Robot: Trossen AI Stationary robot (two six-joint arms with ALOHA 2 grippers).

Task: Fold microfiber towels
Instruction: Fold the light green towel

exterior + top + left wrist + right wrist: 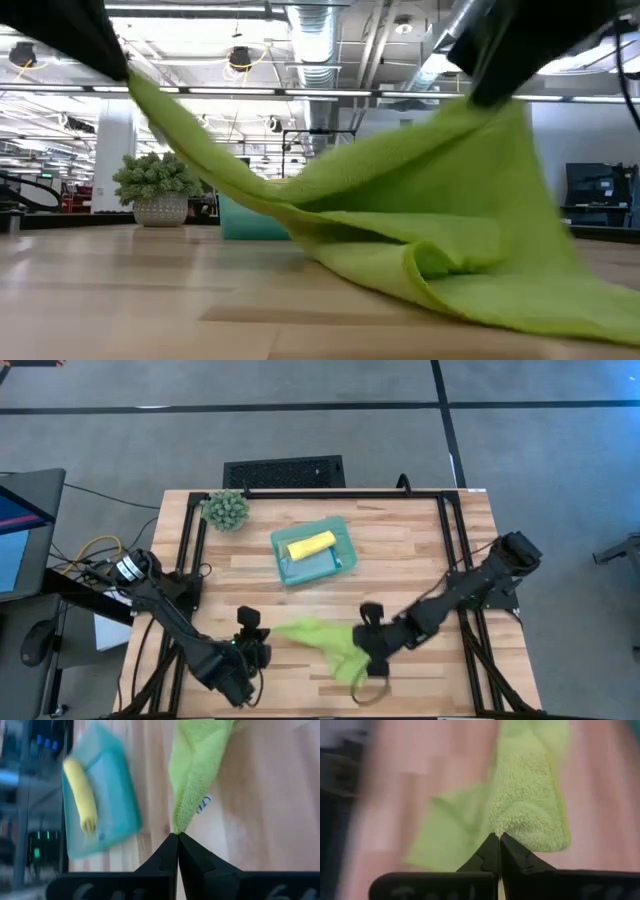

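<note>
Our left gripper pinches one corner of the lime green towel, and our right gripper is clamped on another. The cloth sags between the two at the table's near edge, its length running left to right, part of it dragging on the wood. Behind it, the teal tray carries the yellow towel.

The lime green towel hung stretched between the left gripper and the right gripper, blocking the table's 6 o'clock edge. At centre, the teal tray with its yellow towel barred the way. The plant ball stood at 10 o'clock. Bare wood lay open toward 2 and 3 o'clock, and between tray and lime towel.
</note>
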